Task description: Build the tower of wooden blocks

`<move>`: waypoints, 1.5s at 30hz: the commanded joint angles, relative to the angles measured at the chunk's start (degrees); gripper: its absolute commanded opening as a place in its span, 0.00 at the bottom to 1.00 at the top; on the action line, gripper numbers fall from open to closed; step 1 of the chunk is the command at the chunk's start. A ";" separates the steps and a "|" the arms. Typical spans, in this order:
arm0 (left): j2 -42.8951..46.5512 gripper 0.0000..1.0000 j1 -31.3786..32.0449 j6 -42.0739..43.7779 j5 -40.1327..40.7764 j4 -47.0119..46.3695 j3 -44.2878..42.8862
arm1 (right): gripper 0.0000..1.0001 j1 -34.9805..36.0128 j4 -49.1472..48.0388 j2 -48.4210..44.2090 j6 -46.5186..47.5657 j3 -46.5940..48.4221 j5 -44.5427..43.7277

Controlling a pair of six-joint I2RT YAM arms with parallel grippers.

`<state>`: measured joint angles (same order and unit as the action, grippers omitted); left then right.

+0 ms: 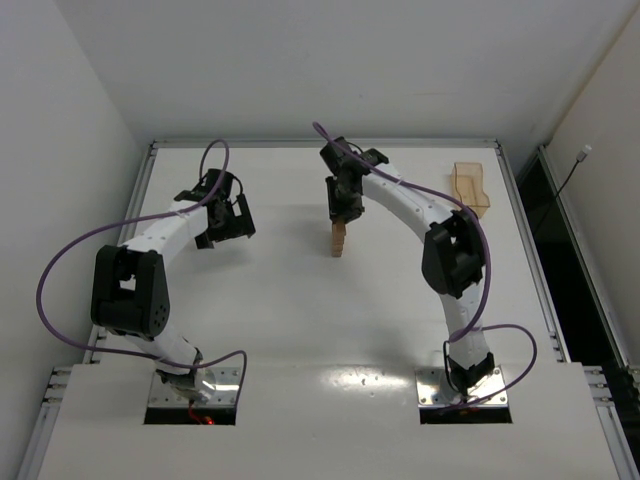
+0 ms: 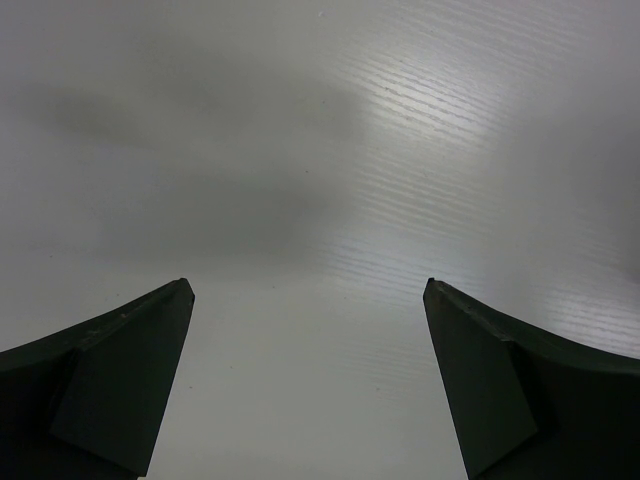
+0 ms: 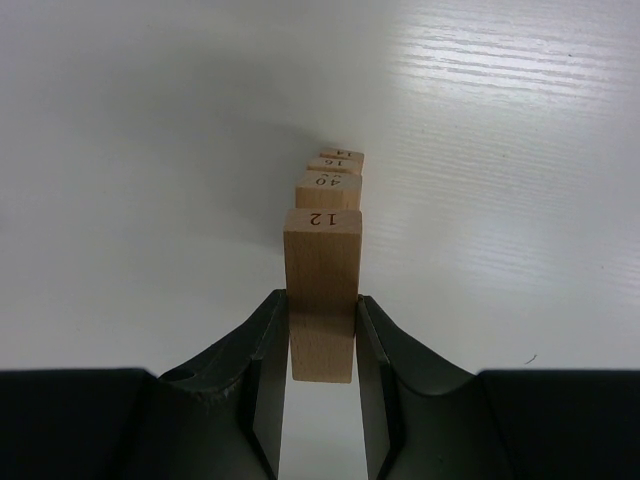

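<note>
Right gripper (image 3: 320,310) up over the middle of the bench (image 1: 280,300) now; its dark, smooth fingers (image 3: 262,340) are pinched narrow on a plain wooden block (image 3: 321,262). The block is pale tan and square-edged, with fine grain running down its length and a printed 12 on the end face. Straight beyond the fingertips, in line with that block, sits the wood block tower (image 3: 330,185); three more unpainted ends step away, reading 40, 16 and 14. From above, the tower (image 1: 338,241) is a slim tan column standing upright directly under the right gripper (image 1: 342,212); whether the held block is resting on the one beneath it, I can't tell.

Left gripper (image 1: 225,225) hangs well apart from the tower, off to the tower's left; its wedge-shaped black fingers stand wide (image 2: 308,285), with only the matte white, finely ribbed bench between them.

A shallow, translucent tan tray (image 1: 468,188) lies well off to the right gripper's right, by the bench's far edge.
</note>
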<state>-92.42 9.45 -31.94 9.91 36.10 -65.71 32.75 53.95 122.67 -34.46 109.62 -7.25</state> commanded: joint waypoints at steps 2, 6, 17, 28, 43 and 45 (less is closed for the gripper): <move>0.58 1.00 0.48 0.48 0.20 -1.12 0.15 | 0.00 -0.23 -1.31 -0.15 0.44 -0.20 -0.05; 0.58 1.00 0.48 0.48 0.20 -1.12 0.15 | 0.03 -0.76 -1.31 0.37 0.44 -0.20 -0.05; 0.05 1.00 0.48 0.48 0.20 -1.12 0.15 | 0.18 -0.76 -1.83 0.90 0.97 -0.20 1.09; -0.48 1.00 0.48 0.48 0.20 -1.12 0.15 | 0.28 -0.76 -2.36 1.43 1.49 -0.20 1.62; -1.53 1.00 0.48 0.48 0.20 -0.59 -1.00 | 0.81 -1.29 -3.07 0.81 4.65 -0.20 3.38; -1.53 1.00 0.48 0.48 0.90 -0.59 -1.00 | 0.81 -1.29 -4.81 -0.76 5.45 -0.20 2.95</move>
<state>-94.26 9.45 -31.94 9.96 35.90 -65.71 31.94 52.10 123.83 -31.05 109.40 -4.25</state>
